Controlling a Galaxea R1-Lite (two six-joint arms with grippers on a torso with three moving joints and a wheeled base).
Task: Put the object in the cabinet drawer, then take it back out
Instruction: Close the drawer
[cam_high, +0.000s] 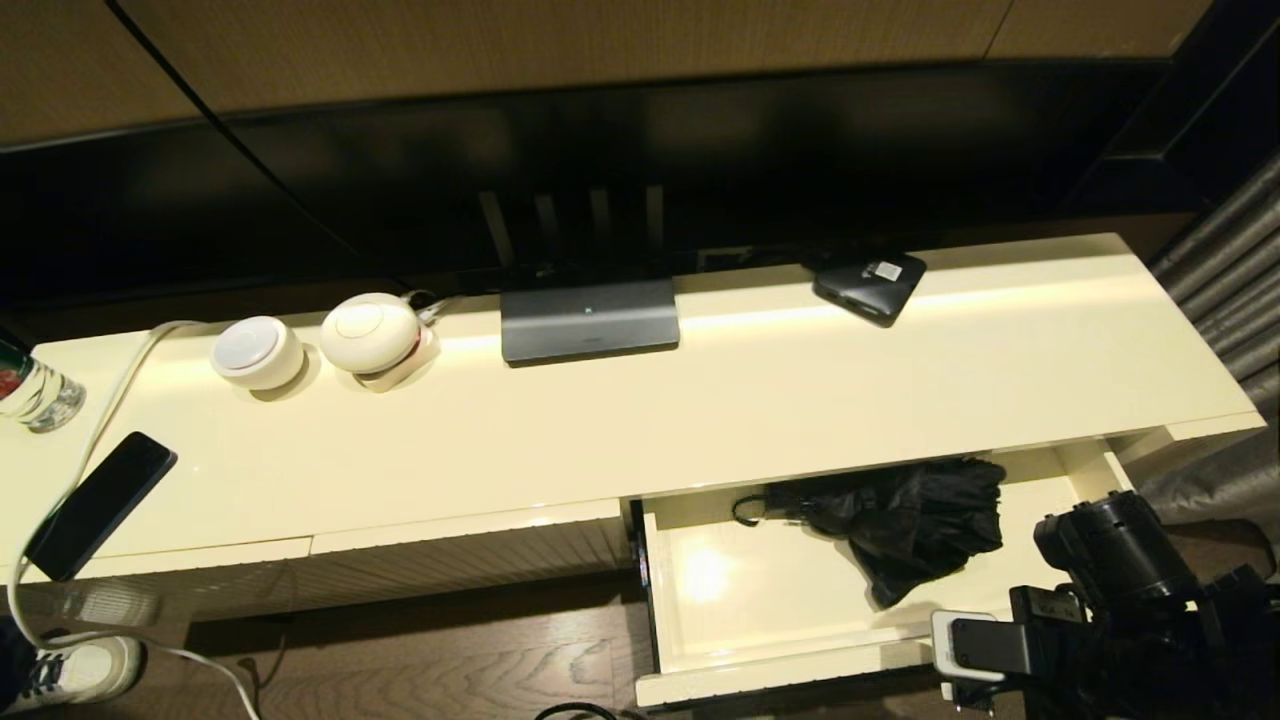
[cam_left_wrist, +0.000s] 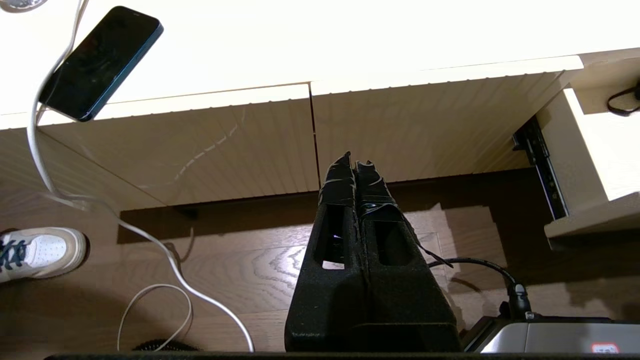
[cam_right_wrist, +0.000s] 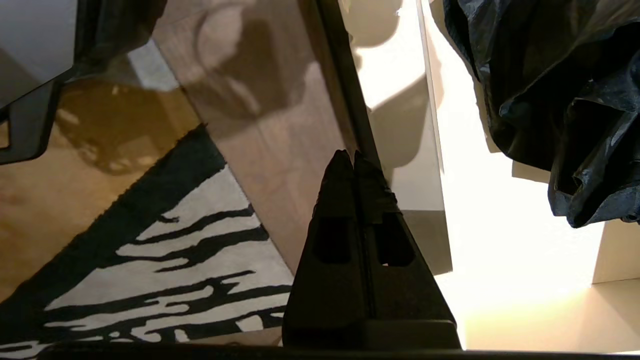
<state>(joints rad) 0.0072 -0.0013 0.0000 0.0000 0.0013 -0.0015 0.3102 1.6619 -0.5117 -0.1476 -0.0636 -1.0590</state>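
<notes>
The cabinet drawer (cam_high: 770, 683) stands pulled out at the cabinet's right end. Inside it lies the object, a black compact umbrella (cam_high: 905, 530) with loose folds, toward the back right, its wrist loop (cam_high: 745, 510) pointing left. My right arm (cam_high: 1110, 590) hangs at the drawer's front right corner. In the right wrist view my right gripper (cam_right_wrist: 351, 155) is shut and empty, its tips over the drawer's front edge (cam_right_wrist: 417, 170), apart from the umbrella (cam_right_wrist: 560, 100). My left gripper (cam_left_wrist: 354, 162) is shut, empty, parked low before the closed ribbed front panels (cam_left_wrist: 415, 130).
On the cabinet top (cam_high: 760, 400) are a dark phone (cam_high: 100, 505) with a white cable, two white round devices (cam_high: 315, 345), a grey box (cam_high: 590, 320), a small black box with a white label (cam_high: 868, 285) and a bottle (cam_high: 35, 390). A shoe (cam_high: 75, 670) stands on the floor at left.
</notes>
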